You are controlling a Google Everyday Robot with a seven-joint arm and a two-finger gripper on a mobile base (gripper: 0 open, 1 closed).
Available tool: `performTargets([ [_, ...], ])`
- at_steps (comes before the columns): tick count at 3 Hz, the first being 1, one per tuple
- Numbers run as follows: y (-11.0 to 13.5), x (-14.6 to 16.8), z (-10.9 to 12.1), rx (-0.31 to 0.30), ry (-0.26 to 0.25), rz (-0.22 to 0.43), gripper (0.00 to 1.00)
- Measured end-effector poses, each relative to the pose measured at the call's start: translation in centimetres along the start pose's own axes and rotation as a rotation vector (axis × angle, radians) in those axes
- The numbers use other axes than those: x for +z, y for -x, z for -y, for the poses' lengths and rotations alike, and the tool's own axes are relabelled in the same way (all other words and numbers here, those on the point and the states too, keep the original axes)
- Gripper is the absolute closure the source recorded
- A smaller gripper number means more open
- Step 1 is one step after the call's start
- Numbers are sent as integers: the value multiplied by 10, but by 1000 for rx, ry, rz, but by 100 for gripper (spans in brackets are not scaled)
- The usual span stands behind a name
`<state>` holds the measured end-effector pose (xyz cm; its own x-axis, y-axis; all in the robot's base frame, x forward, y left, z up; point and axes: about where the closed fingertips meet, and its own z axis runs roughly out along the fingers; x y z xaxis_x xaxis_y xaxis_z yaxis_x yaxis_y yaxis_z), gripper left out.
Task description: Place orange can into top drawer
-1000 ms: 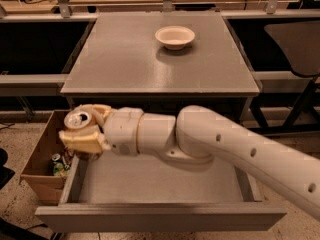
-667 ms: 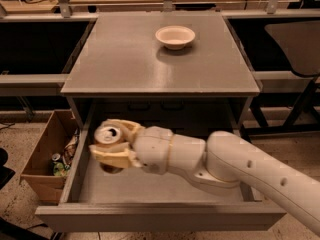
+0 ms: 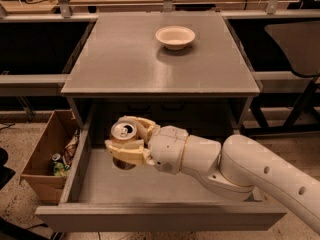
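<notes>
Landmark: the top drawer (image 3: 160, 217), pulled fully out from under the cabinet top (image 3: 150, 69), its flat grey floor bare.

Orange can (image 3: 122, 132): above the drawer's left rear part, clear of the floor, upright with the silver top and pull tab facing up. It is not yet set down.

Gripper (image 3: 120, 140): over the same left rear part of the drawer, its cream fingers (image 3: 125, 154) clasped around the can's sides. Gripping the sides probably leaves the base free to meet the drawer floor flat.

Arm (image 3: 250, 174): reaches in from the drawer's right front corner and crosses above its floor. That low, slanting approach seems chosen to slip under the cabinet top's overhang.

Step in hand: lowering, by my reading. The can is inside the drawer's outline but hangs above the floor.

Next move calls for: a short descent, then letting go once the base rests flat.

Risk: releasing from height could tip the can.

Bowl (image 3: 175, 36): on the cabinet top, behind and above the drawer, out of the way.

Cardboard box (image 3: 42, 154): just left of the drawer, holding trash.
</notes>
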<state>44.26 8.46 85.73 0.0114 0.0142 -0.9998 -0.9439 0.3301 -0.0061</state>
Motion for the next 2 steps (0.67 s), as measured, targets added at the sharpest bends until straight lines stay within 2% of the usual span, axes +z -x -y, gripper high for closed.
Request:
performTargets([
  [1, -11, 12, 7, -53, 85, 11, 100],
  [2, -43, 15, 14, -123, 224, -21, 100],
])
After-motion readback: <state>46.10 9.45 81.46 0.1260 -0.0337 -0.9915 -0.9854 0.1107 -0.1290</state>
